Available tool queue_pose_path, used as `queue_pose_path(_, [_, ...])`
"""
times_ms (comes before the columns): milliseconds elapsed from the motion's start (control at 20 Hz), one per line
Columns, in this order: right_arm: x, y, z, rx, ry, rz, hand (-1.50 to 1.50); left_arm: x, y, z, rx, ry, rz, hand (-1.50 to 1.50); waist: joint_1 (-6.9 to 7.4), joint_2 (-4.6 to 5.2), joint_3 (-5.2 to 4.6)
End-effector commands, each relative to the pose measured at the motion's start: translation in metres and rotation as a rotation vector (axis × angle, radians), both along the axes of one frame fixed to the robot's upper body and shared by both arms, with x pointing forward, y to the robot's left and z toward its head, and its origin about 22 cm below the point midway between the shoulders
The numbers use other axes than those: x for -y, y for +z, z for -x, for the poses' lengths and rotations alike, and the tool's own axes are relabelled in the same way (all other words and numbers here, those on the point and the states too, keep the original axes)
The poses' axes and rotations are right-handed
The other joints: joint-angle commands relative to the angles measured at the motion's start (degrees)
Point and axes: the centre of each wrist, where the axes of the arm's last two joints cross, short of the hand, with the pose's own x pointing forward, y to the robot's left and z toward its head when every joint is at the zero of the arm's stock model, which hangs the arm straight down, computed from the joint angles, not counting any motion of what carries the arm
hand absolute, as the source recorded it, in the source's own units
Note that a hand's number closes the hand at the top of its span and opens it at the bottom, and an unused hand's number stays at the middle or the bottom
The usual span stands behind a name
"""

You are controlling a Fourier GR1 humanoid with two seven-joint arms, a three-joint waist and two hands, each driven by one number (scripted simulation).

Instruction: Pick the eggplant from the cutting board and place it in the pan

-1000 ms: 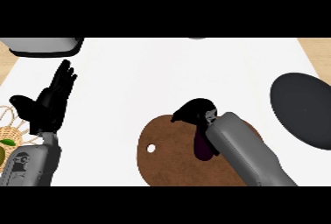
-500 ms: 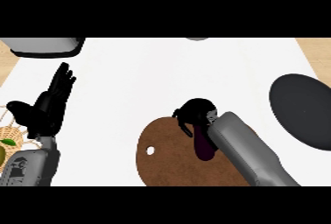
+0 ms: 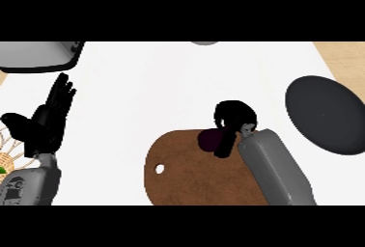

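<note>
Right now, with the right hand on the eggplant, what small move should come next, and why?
Probably lift and carry right: the right hand curls round the eggplant above the cutting board's far edge, and the pan lies to its right.

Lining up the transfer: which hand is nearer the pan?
Right. The right hand, fingers curled on the eggplant, sits just left of the pan; the left hand rests open at the far left edge.

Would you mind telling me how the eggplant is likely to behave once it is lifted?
The eggplant looks rounded and glossy, so it may slip or roll. The right hand curls round it above the cutting board; it probably stays stiff.
</note>
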Motion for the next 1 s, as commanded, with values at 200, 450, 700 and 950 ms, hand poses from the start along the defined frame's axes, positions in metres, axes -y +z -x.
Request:
queue_pose_path(200, [-0.013,0.053,0.024,0.544,-0.44,-0.069,1.5,0.002,0.001,-0.006,-0.002,-0.004,0.001,0.0,0.21,0.14,0.08])
queue_pose_path(450, [-0.022,0.102,0.059,0.713,-0.581,-0.165,1.5,0.006,-0.008,-0.005,0.002,-0.022,-0.001,0.0,1.21,0.59,0.06])
queue_pose_path(700, [0.018,0.136,0.077,0.831,-0.723,-0.193,1.5,0.006,-0.003,0.0,0.014,-0.037,-0.002,0.0,2.18,0.99,0.12])
queue_pose_path(950, [0.047,0.144,0.076,0.869,-0.847,-0.44,1.5,0.01,0.005,-0.003,0.009,-0.054,0.0,0.0,2.69,1.16,0.19])
